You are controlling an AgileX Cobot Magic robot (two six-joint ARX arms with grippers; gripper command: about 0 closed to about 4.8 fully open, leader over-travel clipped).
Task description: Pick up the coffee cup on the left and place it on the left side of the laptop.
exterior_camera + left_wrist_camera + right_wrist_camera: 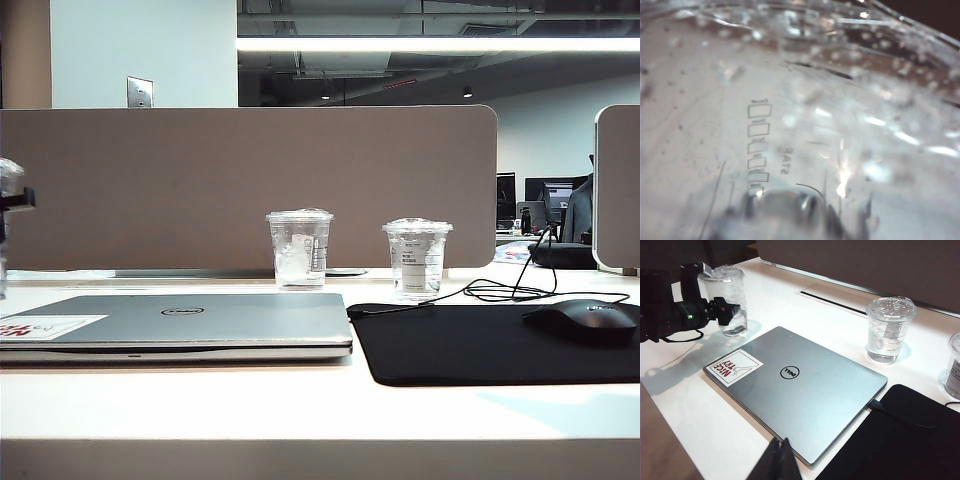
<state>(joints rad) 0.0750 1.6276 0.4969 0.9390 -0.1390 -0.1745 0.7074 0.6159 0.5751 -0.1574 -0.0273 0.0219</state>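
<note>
The coffee cup [729, 300], a tall clear lidded cup, stands upright just off the laptop's [805, 390] stickered corner, its base at or barely above the white table; I cannot tell which. My left gripper [710, 290] is shut on its upper half from the side. The exterior view shows only a sliver of the cup [7, 175] and the gripper [15, 200] at the left edge, left of the closed silver laptop [180, 320]. The cup's wall [815, 125] fills the left wrist view. My right gripper [781, 442] is shut and empty, above the table by the laptop's near edge.
Two shorter clear cups [299, 248] [417, 258] stand one behind the laptop and one behind the mouse mat, near the brown partition [250, 180]. A black mouse mat [480, 345] lies right of the laptop with a black mouse [585, 320] on it and its cable trailing back.
</note>
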